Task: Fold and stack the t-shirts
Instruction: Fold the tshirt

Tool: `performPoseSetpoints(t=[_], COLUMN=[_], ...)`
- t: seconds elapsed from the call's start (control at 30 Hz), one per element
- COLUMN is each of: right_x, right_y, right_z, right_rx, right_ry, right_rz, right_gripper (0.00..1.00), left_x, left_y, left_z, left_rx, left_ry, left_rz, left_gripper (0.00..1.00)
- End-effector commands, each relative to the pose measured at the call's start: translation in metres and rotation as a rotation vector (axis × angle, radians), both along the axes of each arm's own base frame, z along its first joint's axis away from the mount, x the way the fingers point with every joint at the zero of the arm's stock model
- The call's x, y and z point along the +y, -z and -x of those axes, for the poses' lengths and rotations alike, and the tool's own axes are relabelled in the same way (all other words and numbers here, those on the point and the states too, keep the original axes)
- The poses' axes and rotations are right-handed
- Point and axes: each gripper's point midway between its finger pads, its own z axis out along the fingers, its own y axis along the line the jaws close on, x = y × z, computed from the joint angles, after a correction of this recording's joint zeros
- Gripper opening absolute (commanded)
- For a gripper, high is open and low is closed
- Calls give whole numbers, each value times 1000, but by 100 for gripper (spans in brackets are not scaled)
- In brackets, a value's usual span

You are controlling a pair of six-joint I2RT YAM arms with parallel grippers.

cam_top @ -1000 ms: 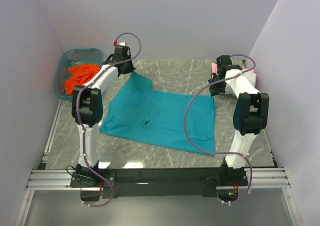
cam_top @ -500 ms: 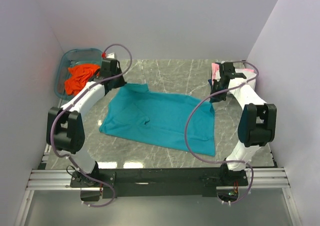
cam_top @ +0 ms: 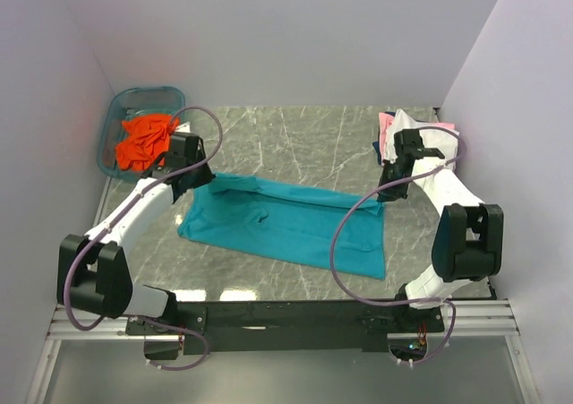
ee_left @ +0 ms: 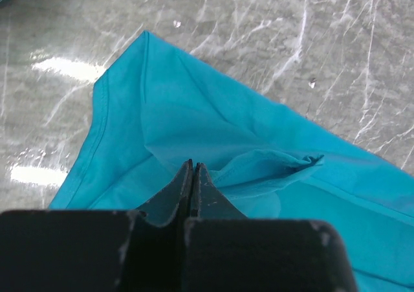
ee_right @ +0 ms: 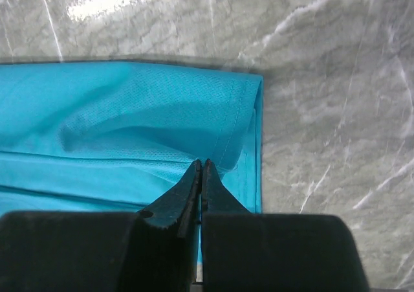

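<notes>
A: On grey marbled worktop [cam_top: 304, 135], soft teal short-sleeved fabric t-shirt [cam_top: 286, 225], partly folded.
B: Left end effector [ee_left: 192, 170], right end effector [ee_right: 202, 166]?
A: Both low, reaching forward, pinched shut on its far edge.

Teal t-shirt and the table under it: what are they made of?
The teal t-shirt looks like soft, matte knit cloth: it wrinkles and folds, and the right wrist view shows fine mesh and a stitched hem. The table looks like glossy grey marble, or a marble-print sheet: white veins cross it and light glares off it.
</notes>
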Motion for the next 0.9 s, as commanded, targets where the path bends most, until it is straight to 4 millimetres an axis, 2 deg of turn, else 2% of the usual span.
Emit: performPoseSetpoints(t=[0.0,0.53,0.87], right_x=[0,4,4], right_y=[-13,2,13], right_z=[4,49,76], right_rx=[-45,26,75], right_ry=[10,27,28], right_rz=[-10,-15,15], right_gripper=[0,0,0], left_x=[7,23,21], left_y=[-7,10,18], left_z=[11,50,68], left_rx=[-15,43,74], left_ry=[-44,-123,-136], left_rz=[6,5,43], left_gripper=[0,0,0])
